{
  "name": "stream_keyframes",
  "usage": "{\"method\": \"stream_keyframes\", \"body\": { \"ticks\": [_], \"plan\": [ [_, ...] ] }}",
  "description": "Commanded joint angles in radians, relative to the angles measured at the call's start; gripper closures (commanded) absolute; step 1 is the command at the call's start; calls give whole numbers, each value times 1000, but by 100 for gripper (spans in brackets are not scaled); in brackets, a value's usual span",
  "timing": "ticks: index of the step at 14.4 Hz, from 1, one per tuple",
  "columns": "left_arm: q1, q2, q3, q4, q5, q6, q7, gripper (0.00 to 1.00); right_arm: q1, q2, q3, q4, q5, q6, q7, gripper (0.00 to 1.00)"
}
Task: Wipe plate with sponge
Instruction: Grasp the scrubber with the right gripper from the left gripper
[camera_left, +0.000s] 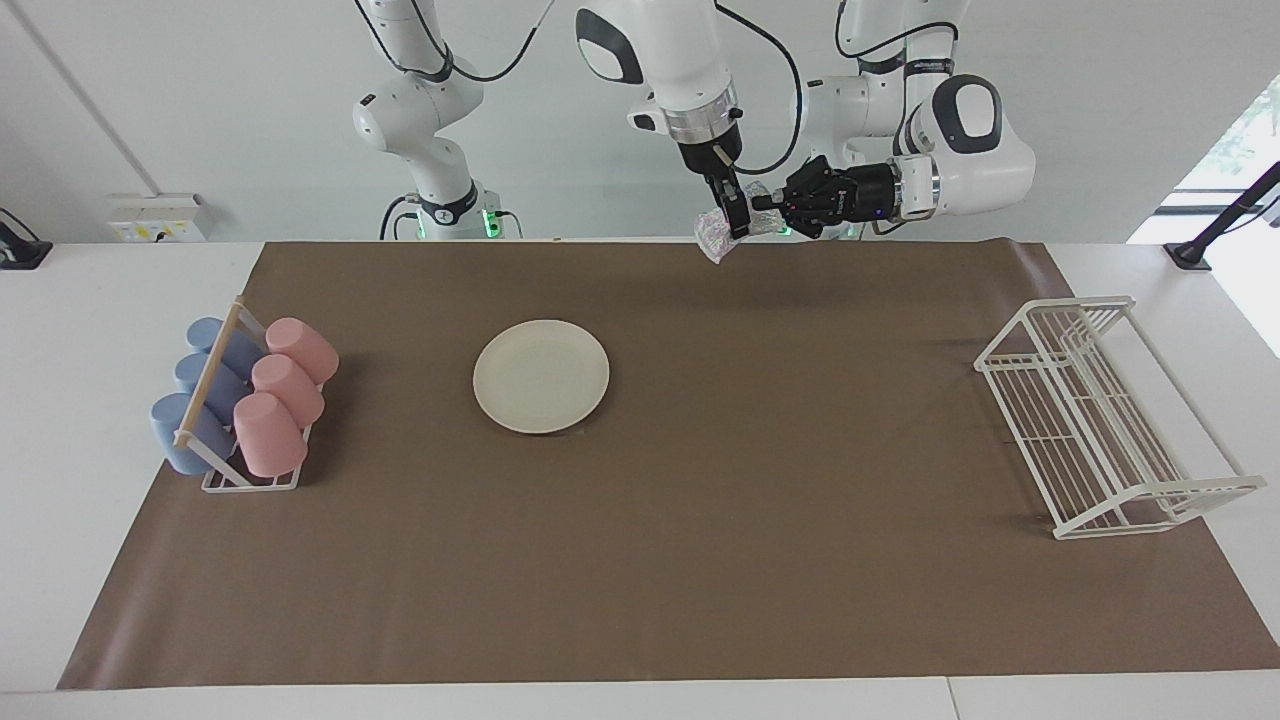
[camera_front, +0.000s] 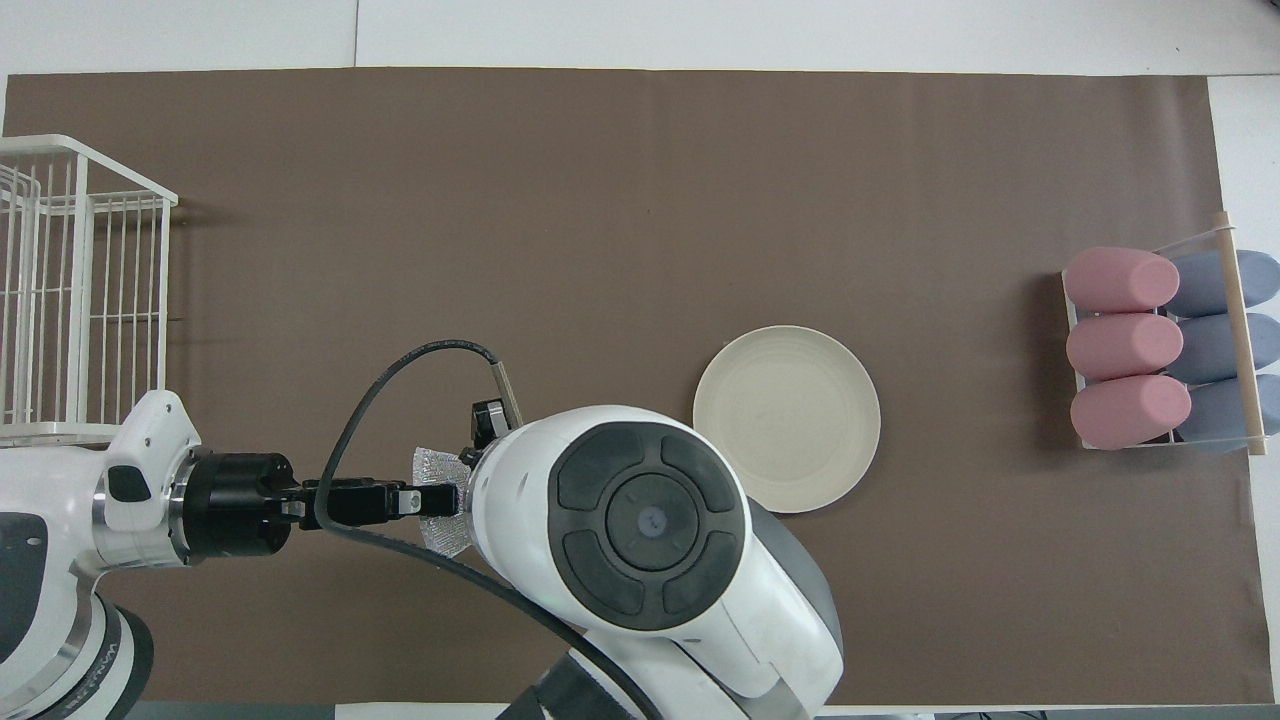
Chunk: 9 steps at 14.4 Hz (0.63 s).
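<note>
While both pincers meet on the sponge (camera_left: 722, 236) in the air, the left pincer touches it, grip unclear; the right pincer is still closing, not gripping it yet. The plate (camera_left: 541, 376) lies on the worktop (camera_left: 800, 450), toward the right arm's end.

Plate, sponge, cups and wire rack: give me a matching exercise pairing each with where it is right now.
Things:
1. plate
2. sponge
3. cups
4. wire rack

Places:
A. at the left arm's end of the table
B. up in the air between the two grippers
C. lying flat on the brown mat, nothing on it
D. at the right arm's end of the table, in a holder

Pairs: 1-C, 2-B, 3-D, 4-A
</note>
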Motion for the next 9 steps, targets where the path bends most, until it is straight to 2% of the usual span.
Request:
{"method": "stream_keyframes", "body": {
  "ticks": [1,3,4,5,7,9],
  "plan": [
    [0,5,9,-4,-19,-18,21,100,-6,-30,5,-42,4,16,-26,100],
    [-3,5,7,0,-19,-12,20,100,-6,-30,5,-42,-7,7,-26,100],
    [-6,2,1,9,-6,-8,12,76,-6,-32,5,-46,-7,5,-24,100],
    [-8,-7,-5,16,10,-6,-30,1,-4,-39,5,-60,-13,15,-25,100],
    [-3,-12,-10,41,63,-6,-119,0,-24,-53,4,-58,-20,10,-27,100],
    [0,-10,-10,41,70,-6,-123,0,-74,-68,2,-80,-21,-4,-48,100]
  ]
}}
